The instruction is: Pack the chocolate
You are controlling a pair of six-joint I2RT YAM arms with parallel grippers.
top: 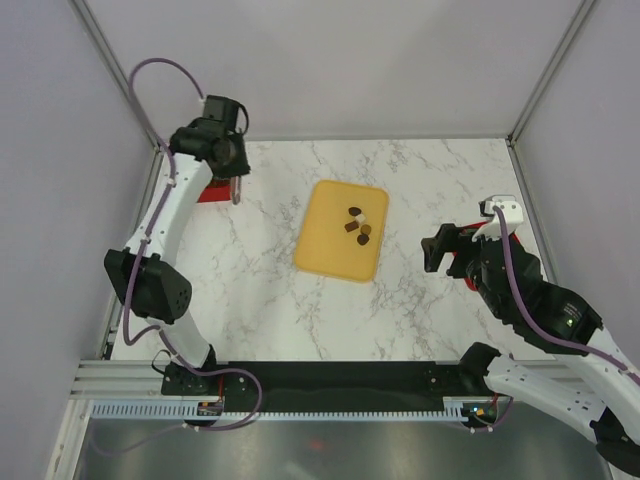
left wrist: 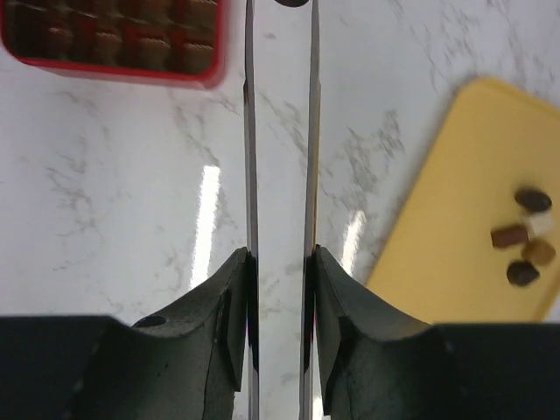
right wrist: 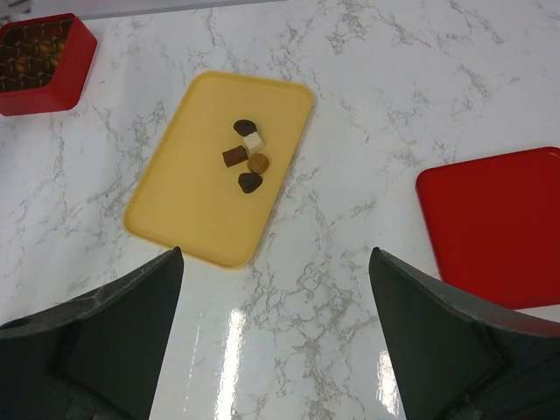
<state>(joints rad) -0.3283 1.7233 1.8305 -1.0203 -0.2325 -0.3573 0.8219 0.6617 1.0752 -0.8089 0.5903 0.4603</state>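
A: The fingers (left wrist: 250, 131) of the left gripper (top: 237, 190), how do they stand?

B: They are long thin blades, parallel, with only a slim gap between them. At the top edge of the left wrist view a dark shape (left wrist: 290, 3) sits between them, cut off by the frame. I cannot tell whether that is a piece pinched there.

A: And where is that gripper?

B: Over bare marble just beside the red box (left wrist: 114, 72), on the side facing the yellow tray (top: 335, 255).

A: The right gripper (right wrist: 276, 324)?

B: Spread wide, with nothing between its fingers. It hangs above the table (right wrist: 394, 87) to the right of the tray, apart from it. A flat red lid (right wrist: 499, 227) lies on the marble at the right of its wrist view.

A: Where is the chocolate (right wrist: 257, 163)?

B: Five pieces lie in a tight cluster on the tray, toward its far right part: two dark, two lighter brown, one cream-white. More brown pieces sit in the grid compartments of the box, at the far left of the table.
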